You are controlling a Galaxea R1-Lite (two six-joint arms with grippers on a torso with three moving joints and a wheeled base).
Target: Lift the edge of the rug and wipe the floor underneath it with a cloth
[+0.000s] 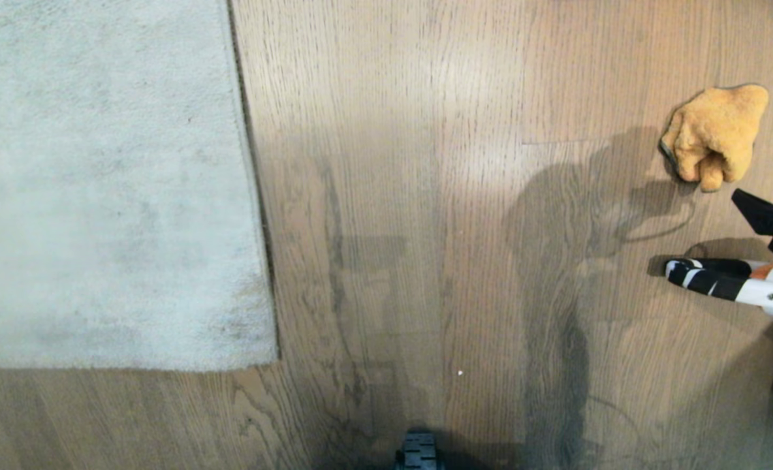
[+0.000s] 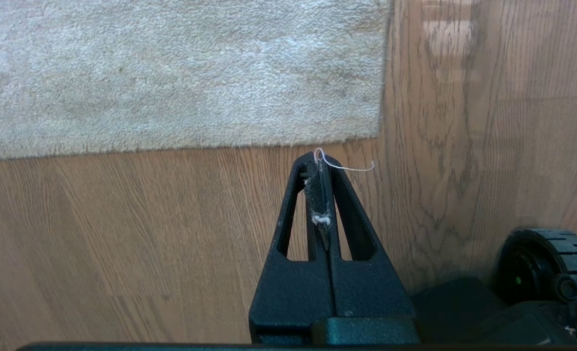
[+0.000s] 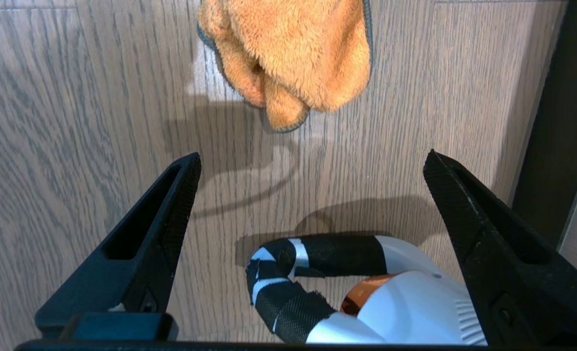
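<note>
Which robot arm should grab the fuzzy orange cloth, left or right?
Right, probably. The right gripper hangs open just short of the cloth on the floor. The left gripper is shut, over by the rug edge.

This looks like a room in a home, seen only at floor level. The floor (image 1: 425, 196) is brown wood-grain planks with darker streaks, the kind laid in living rooms. A pale grey short-pile rug (image 1: 99, 196) lies flat on it with 1 corner showing. A crumpled orange cloth (image 1: 716, 134) lies on the planks well apart from the rug.
</note>
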